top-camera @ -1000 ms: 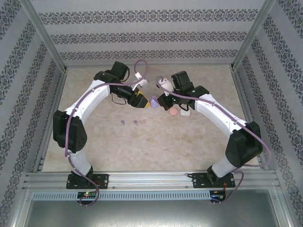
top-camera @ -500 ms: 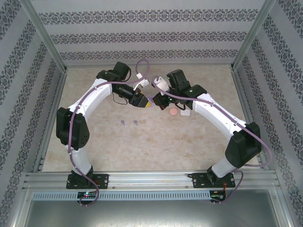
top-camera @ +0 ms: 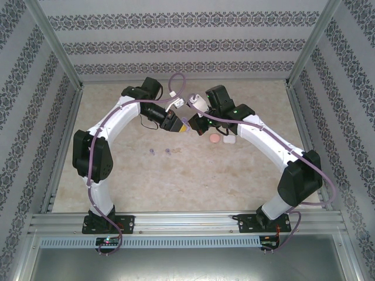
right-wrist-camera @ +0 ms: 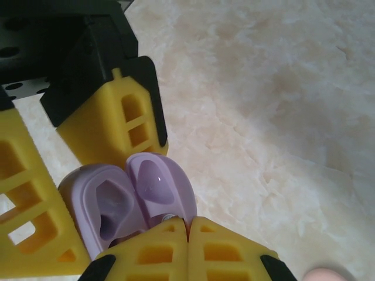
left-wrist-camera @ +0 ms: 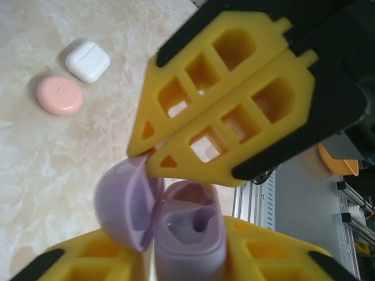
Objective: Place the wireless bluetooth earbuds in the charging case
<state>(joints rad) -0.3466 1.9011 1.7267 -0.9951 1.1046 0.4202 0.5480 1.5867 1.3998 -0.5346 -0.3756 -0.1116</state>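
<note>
A purple charging case (left-wrist-camera: 188,234) hangs above the table with its lid (left-wrist-camera: 124,204) swung open, and its moulded wells look empty. My left gripper (left-wrist-camera: 181,237) is shut on the case body, one yellow finger on each side. My right gripper (right-wrist-camera: 188,225) is shut, its joined fingertips pressed against the rim of the lid (right-wrist-camera: 159,182) near the hinge. In the top view the left gripper (top-camera: 183,126) and right gripper (top-camera: 195,121) meet over the middle back of the table. Two tiny purple earbuds (top-camera: 152,152) (top-camera: 168,152) lie on the table in front of them.
A closed pink case (left-wrist-camera: 58,95) and a closed white case (left-wrist-camera: 88,60) lie side by side on the marble tabletop (right-wrist-camera: 281,117). In the top view the pink case (top-camera: 215,139) and white case (top-camera: 228,139) sit under the right forearm. Patterned walls and metal posts ring the table.
My left jaws have narrowed onto the purple case. My right gripper has drifted slightly towards the left one with the case between them. The cases and earbuds on the table have not moved.
</note>
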